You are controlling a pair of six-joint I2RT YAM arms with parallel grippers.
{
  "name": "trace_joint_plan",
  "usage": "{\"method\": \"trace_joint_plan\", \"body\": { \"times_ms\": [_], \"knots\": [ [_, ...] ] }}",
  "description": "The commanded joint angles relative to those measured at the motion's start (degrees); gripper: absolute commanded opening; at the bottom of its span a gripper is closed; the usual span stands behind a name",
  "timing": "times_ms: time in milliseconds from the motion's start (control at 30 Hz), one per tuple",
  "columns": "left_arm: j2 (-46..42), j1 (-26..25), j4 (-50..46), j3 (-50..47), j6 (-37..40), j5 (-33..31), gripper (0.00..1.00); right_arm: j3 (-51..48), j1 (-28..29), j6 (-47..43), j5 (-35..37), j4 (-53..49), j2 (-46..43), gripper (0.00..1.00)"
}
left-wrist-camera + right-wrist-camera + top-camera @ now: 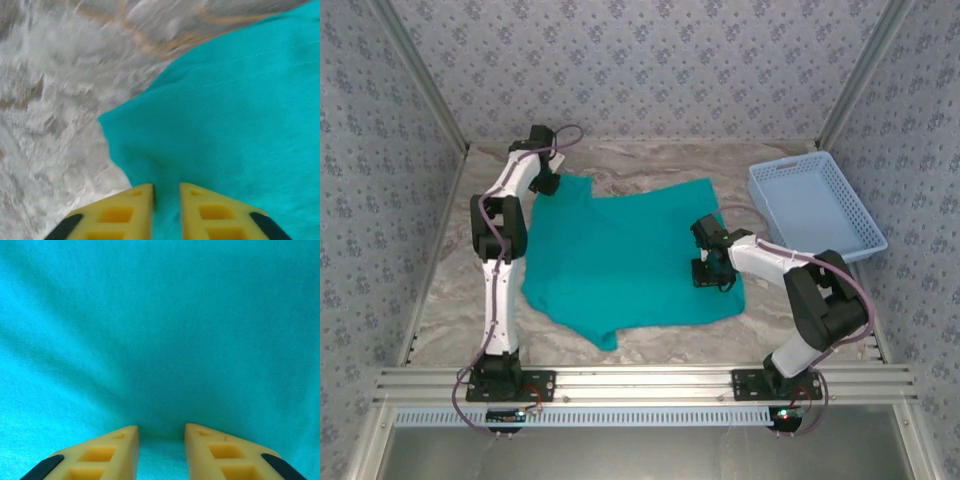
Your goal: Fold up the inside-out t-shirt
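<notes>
The teal inside-out t-shirt lies spread flat on the marble table, one sleeve pointing toward the near edge. My left gripper hovers over the shirt's far left corner. In the left wrist view its yellow fingers stand slightly apart above the cloth, just inside its edge, holding nothing. My right gripper is down on the shirt's right part. The right wrist view has its fingers apart and pressed onto the cloth, with creases running toward the gap between them.
A light blue mesh basket sits at the back right, beside the shirt. Bare marble table lies left of the shirt's corner. Patterned walls close in the left, right and back sides.
</notes>
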Motion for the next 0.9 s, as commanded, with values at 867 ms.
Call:
{"method": "trace_joint_plan", "body": {
  "times_ms": [867],
  "knots": [
    [-17.2, 5.2, 0.2, -33.5, -32.2, 4.9, 0.25, -0.2, 0.3, -1.2, -3.2, 0.2, -2.4, 0.34]
  ]
}}
